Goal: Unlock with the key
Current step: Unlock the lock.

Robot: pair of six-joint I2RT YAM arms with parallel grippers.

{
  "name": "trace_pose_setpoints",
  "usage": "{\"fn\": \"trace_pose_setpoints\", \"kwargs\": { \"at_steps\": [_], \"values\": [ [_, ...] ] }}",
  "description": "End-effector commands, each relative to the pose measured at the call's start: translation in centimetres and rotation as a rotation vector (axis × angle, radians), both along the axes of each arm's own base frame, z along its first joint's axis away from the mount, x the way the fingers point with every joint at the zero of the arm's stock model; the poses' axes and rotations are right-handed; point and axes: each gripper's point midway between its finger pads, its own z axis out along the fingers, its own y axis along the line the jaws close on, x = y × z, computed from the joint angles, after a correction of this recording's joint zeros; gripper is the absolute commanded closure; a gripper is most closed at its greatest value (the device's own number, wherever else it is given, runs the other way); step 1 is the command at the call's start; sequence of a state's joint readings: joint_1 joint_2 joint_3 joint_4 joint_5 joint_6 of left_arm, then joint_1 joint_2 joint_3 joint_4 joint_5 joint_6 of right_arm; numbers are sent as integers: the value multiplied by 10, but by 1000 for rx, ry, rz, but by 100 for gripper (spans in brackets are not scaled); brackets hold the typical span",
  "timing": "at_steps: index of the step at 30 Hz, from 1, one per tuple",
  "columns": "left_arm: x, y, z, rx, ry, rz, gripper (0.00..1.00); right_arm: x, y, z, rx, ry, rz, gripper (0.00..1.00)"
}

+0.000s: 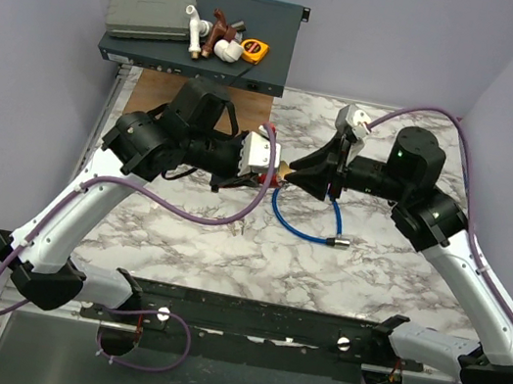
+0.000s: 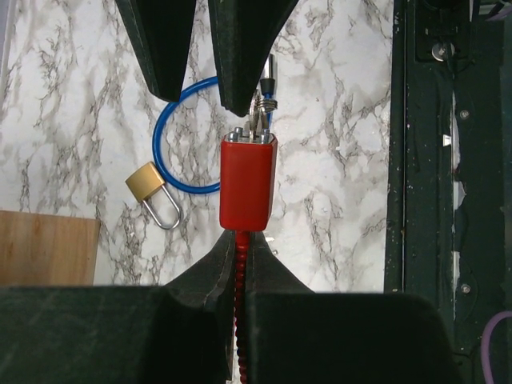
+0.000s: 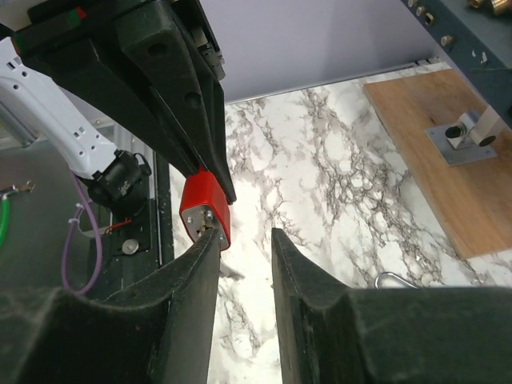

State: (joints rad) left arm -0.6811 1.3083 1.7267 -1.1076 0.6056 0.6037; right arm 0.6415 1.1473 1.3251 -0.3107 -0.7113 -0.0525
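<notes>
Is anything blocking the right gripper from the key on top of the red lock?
Nothing visible does. The key sticks out of the red lock, right beside a fingertip of the right gripper, outside its open jaws.

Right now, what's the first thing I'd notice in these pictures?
A bright red lock in the middle, held by the left gripper, with a silver key at its top beside the open right gripper. On the marble table lie a blue cable loop and a small brass padlock.
</notes>
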Motion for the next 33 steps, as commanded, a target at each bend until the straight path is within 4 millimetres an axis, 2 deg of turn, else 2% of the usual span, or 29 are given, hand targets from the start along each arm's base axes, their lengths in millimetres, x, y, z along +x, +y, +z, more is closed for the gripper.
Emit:
{"fn": "trace_pose_setpoints", "kwargs": {
  "at_steps": [1,6,8,9,13,20,25,29,33],
  "values": [
    [7,1,9,-16,-61,18,100,-10,5,9,21,21,60,66],
    [12,1,12,-15,-79,32,100,-7,5,0,3,39,46,65],
    [13,1,12,-13,-83,35,100,-1,2,-2,-5,28,0,59],
    [13,1,11,-9,-81,35,100,4,-1,-1,-6,17,-34,55],
    [13,1,9,-4,-79,30,100,25,-12,10,-4,-25,-175,50],
    [12,1,7,6,-84,22,100,28,-19,19,5,-57,-222,48],
    [13,0,7,8,-90,19,100,9,-15,26,26,-59,-131,48],
    [13,-2,9,5,-92,16,100,-12,-5,19,25,-10,13,48],
    [13,-2,12,1,-97,15,100,-14,-1,10,12,20,44,49]
  ]
}}
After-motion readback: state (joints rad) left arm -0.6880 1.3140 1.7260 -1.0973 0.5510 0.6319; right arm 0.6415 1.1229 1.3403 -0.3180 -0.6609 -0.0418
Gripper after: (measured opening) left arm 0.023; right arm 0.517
